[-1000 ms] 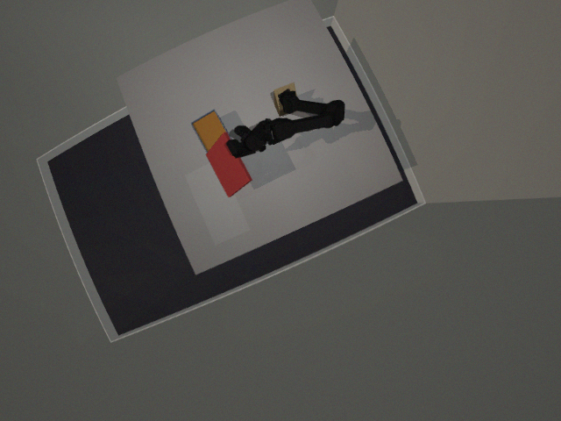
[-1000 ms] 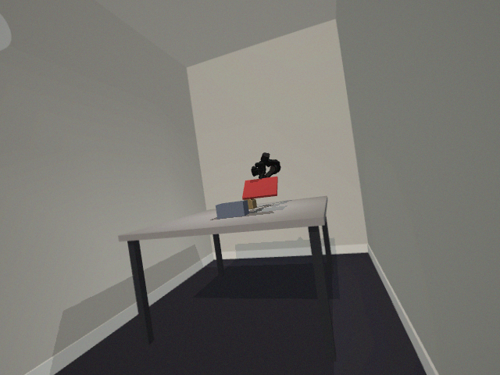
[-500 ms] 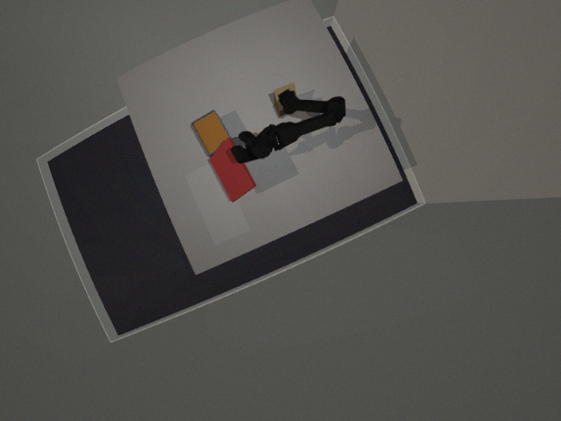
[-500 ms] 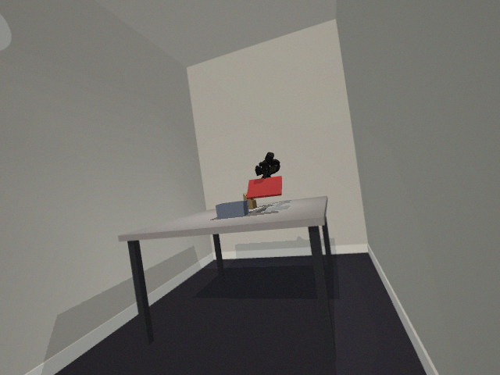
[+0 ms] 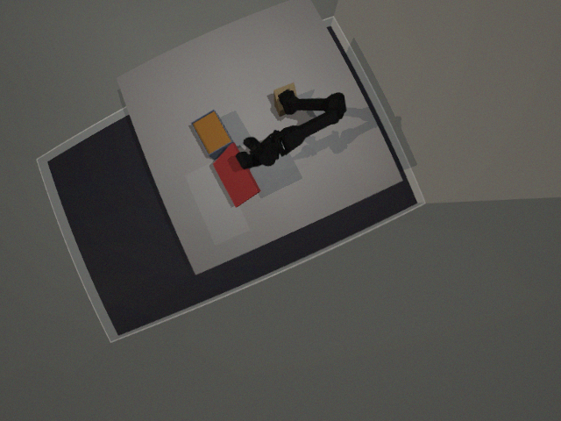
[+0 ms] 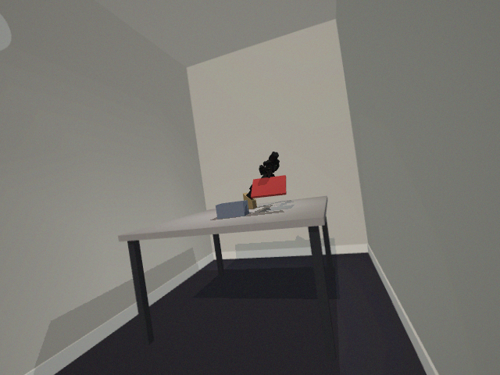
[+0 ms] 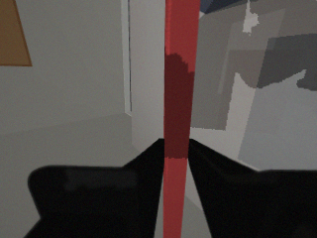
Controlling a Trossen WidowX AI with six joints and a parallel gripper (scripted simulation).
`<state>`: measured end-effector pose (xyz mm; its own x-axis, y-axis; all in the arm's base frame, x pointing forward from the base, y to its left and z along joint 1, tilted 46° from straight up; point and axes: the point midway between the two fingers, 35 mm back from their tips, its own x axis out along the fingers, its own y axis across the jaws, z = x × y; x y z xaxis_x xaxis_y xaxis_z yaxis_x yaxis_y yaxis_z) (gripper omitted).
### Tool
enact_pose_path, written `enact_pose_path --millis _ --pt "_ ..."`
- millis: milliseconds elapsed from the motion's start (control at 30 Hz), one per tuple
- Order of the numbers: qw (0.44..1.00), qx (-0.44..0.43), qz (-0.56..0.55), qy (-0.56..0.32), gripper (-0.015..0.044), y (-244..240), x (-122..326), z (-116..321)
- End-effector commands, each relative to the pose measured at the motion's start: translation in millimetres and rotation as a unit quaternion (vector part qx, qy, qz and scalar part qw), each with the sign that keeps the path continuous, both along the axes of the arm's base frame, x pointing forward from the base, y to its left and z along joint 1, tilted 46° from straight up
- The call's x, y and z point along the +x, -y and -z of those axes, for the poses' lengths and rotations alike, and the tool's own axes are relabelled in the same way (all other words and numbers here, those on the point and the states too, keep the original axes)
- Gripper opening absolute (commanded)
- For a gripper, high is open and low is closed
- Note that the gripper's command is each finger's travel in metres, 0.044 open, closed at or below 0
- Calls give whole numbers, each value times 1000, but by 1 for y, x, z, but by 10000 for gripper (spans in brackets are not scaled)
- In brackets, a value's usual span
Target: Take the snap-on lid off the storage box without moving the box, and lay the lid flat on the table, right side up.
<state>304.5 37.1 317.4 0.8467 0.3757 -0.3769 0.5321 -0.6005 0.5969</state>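
The storage box stands on the table with its top uncovered; its blue walls and orange inside show. A blue part of the box shows at the top of the wrist view. The red lid is in the air above the table, tilted, its broad face sloping. In the top view it overlaps the box's lower corner. My gripper is shut on the lid's edge, one finger on each side. The lid's underside is not clearly visible.
A tan block stands by the arm's base, farther back on the table. The arm reaches across from there. The lid's and arm's shadows fall on the tabletop. The table's edge drops to the dark floor.
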Motion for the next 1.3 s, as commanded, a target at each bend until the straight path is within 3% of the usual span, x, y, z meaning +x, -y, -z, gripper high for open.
enact_pose_path --millis 0,1267 --pt "1000 0 6 5 0 -5 -1 -11" --pt "1000 0 6 6 0 -24 3 13"
